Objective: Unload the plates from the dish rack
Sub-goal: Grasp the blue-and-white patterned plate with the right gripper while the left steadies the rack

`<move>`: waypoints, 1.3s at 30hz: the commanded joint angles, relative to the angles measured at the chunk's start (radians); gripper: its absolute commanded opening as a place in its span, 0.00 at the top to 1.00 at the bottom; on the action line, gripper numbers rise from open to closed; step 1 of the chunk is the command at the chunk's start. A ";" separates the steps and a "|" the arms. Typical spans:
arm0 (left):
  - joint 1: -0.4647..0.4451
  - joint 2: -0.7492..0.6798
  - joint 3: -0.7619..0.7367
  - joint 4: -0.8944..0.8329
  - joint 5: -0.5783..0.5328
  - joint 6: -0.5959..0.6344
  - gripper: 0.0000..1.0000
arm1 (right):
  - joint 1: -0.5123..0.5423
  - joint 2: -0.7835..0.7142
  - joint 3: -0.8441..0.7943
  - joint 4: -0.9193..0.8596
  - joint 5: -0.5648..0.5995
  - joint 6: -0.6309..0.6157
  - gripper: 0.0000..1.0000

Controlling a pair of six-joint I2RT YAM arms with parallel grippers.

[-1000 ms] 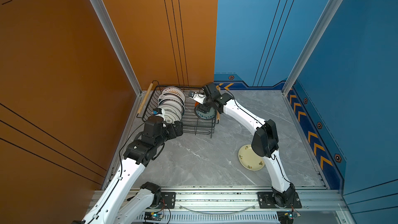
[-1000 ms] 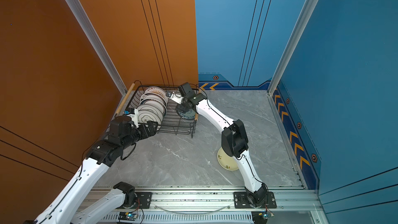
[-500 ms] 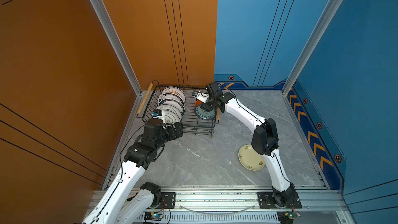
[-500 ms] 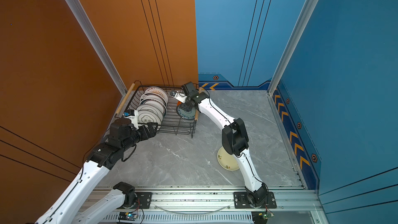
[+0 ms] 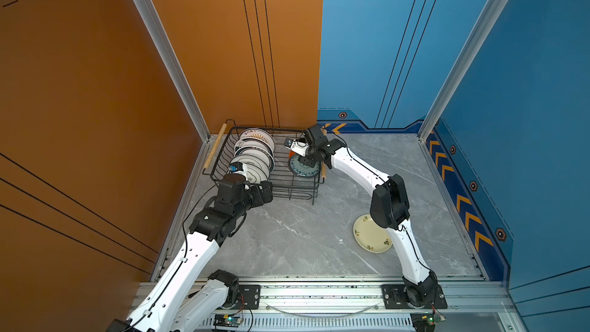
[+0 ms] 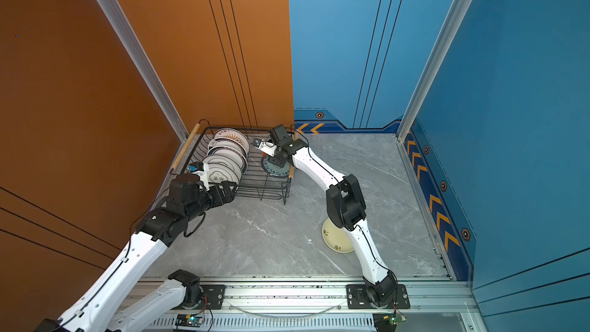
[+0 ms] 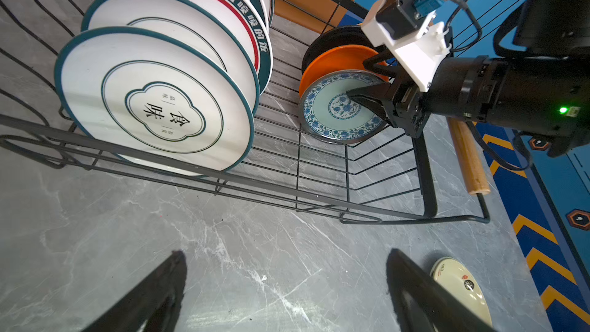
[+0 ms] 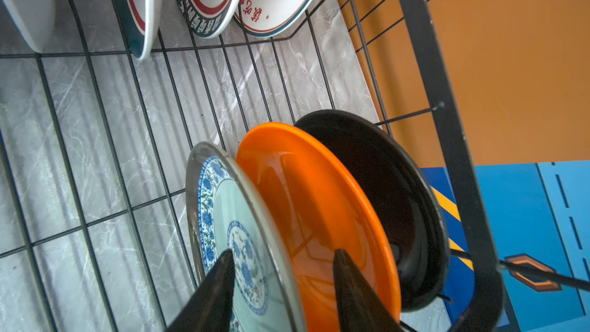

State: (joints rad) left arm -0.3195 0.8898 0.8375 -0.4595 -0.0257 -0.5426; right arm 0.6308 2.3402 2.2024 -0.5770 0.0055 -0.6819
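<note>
– At the far left of the surface [image 5: 287, 234], what is there?
– The surface is grey and marbled. A black wire rack [image 5: 281, 167] sits in its back left corner, against an orange wall. The wooden left handle [image 5: 214, 146] runs along the rack's left side.
– What is inside the rack?
– Its left half holds a row of white plates [image 5: 255, 154] standing on edge, one behind another, faces toward the front. Their rims are dark teal. Some carry a red ring, and the rearmost has an orange sunburst.
– Where is the left claw?
– The left claw [image 7: 284, 252] hangs just outside the rack's front left corner, near the front white plate, over bare surface. Its fingers are spread wide and hold nothing.
– And moving right?
– The rack's right half holds three more plates on edge, packed close. A patterned plate [image 7: 332, 113], pale green with blue flowers, stands in front. An orange plate [image 7: 332, 59] is behind it, and a black plate [image 7: 335, 35] is at the back.
– What about the right claw?
– The right claw [image 8: 282, 252] reaches in over the rack's right side. It is partly closed and straddles the patterned plate's upper edge. One finger is in front of the plate's face, and the other is between it and the orange plate. A gap shows behind the rim, so nothing is clamped.
– What lies farther right?
– The right handle [image 7: 467, 158] lines the rack's right side. Well apart from the rack, toward the front right, a cream plate [image 5: 370, 237] with small floral marks lies flat on the surface. The right arm's elbow partly hides it in both top views.
</note>
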 commanded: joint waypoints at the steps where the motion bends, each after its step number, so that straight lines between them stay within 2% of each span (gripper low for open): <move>1: 0.010 0.007 0.002 0.019 -0.031 0.006 0.02 | -0.010 0.013 0.010 -0.052 0.012 -0.008 0.56; 10: 0.010 0.014 -0.003 0.027 -0.037 -0.003 0.02 | -0.016 0.028 0.019 -0.076 0.008 -0.030 0.69; 29: 0.010 0.108 0.017 0.091 -0.013 -0.059 0.02 | -0.001 0.039 0.019 -0.138 0.012 -0.036 0.83; 35: 0.008 0.123 0.012 0.104 -0.040 -0.056 0.02 | 0.009 0.039 0.018 -0.154 0.020 -0.046 0.93; 39: 0.005 0.115 -0.003 0.119 -0.070 -0.056 0.02 | 0.012 0.033 0.017 -0.165 0.030 -0.054 0.97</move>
State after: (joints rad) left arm -0.3187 1.0084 0.8379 -0.3630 -0.0597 -0.5957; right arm 0.6353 2.3455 2.2292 -0.6563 0.0036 -0.7601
